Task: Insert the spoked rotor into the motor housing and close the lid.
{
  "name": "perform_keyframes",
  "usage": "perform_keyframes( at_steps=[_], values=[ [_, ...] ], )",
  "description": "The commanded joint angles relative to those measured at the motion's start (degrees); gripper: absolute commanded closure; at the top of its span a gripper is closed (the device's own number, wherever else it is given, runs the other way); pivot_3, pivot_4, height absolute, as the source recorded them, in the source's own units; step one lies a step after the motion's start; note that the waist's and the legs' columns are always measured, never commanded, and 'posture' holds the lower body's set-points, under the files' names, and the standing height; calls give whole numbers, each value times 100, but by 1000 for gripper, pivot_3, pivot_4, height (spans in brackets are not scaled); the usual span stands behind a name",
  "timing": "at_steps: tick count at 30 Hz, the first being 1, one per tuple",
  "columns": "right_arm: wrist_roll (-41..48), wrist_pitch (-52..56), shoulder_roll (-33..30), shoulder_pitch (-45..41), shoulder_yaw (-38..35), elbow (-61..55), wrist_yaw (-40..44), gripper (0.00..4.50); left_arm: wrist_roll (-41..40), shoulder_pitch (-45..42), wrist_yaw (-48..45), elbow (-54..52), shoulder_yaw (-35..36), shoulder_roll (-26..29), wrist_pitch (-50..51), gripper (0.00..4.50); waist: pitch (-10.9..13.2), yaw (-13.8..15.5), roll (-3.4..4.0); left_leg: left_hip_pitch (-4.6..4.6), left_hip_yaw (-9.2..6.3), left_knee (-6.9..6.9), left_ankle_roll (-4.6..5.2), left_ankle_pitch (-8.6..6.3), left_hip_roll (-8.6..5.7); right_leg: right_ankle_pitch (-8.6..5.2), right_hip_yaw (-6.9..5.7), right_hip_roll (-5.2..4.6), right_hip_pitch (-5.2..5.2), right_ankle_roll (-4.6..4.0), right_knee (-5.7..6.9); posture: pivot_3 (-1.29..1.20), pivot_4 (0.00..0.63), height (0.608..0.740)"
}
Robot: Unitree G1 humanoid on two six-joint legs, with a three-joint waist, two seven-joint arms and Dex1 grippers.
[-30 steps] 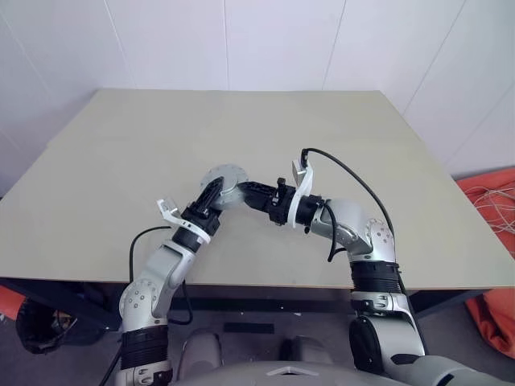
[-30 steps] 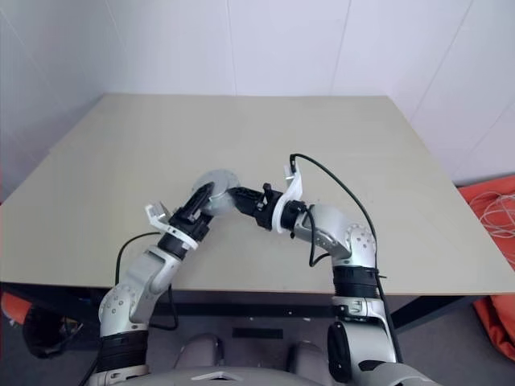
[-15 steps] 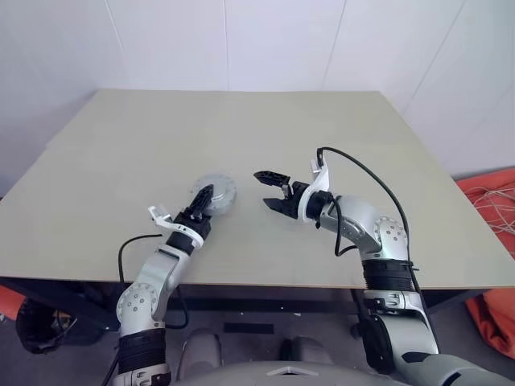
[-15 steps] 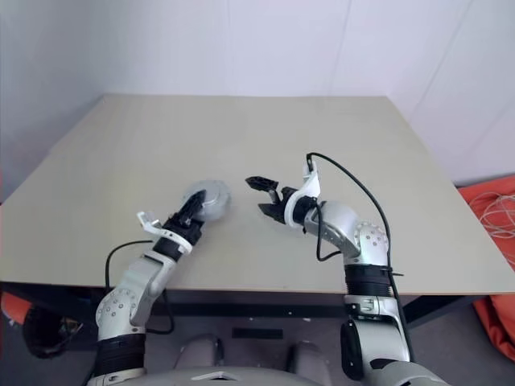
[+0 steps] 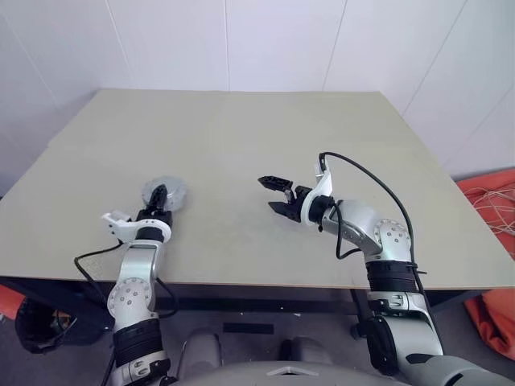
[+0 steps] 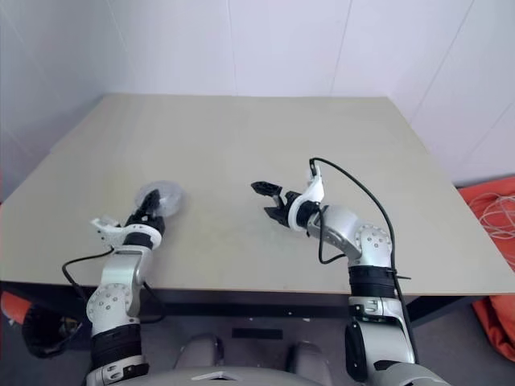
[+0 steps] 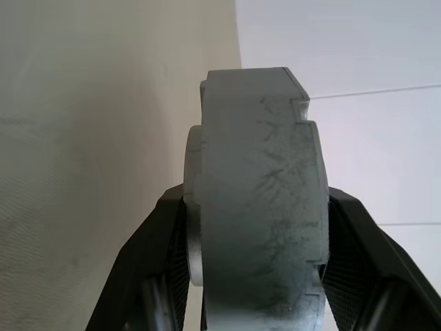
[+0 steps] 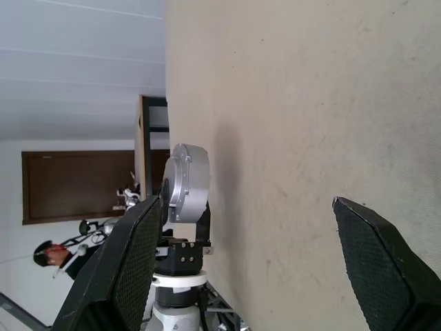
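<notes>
- Left gripper point(image 5: 160, 195) – positioned over the left part of the table point(image 5: 241, 129), near the front edge. Its two black fingers point(image 7: 148, 255) are closed on a round silver-grey metal unit point(image 5: 165, 191), one finger on each flat side.
- Held unit – the left wrist view presents it edge-on: a thick grey disc with a scuffed rim and a stepped block at its far end, filling the gap between the jaws. The head views show it as a pale round disc held above the table surface. Whether it is the motor housing with the rotor inside cannot be told; no copper windings or spokes are visible on it.
- Right gripper point(image 5: 277, 193) – located near the middle of the table, well apart from the left gripper. Its fingers stand wide apart and hold nothing; the right wrist view shows bare tabletop between the two black pads point(image 8: 134, 255).
- Cross view – the right wrist view also shows the left gripper point(image 8: 180, 207) at a distance, with the silver-grey unit clamped in it and lying parallel to the table.
- Cabling – a black cable point(image 5: 362, 173) arcs from the right wrist back along the forearm.
- Surroundings – an orange object point(image 5: 495, 257) lies on the floor past the table's right side; a person point(image 8: 52, 254) is visible far off in the right wrist view.
</notes>
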Motion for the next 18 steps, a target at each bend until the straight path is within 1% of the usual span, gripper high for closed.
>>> perform_keyframes(
  at_steps=[1, 7, 18],
  values=[
    [15, 41, 6, -85, -44, -27, 87, 0, 65, -358, 178, -188, 213, -147, -417, 2369, 0, -1, -4, 0, 0, 0, 0, 0, 1, 0, 0, 0, 0, 0, 0, 0, 0, 740],
    [21, 63, -2, -111, -63, -5, 84, 0, 90, -485, 567, -46, 363, -227, -630, 2369, -8, 3, -21, -1, -2, 4, 0, 0, -2, 1, 0, -1, 2, 1, 0, 0, 0, 740],
    [20, 72, 14, -118, -76, -24, 41, 0, 339, -371, 1323, 134, 299, -357, -710, 2369, -16, -2, -39, 5, -3, 6, 0, 0, -1, 2, -1, -1, 10, 2, 1, 0, 0, 740]
  ],
)
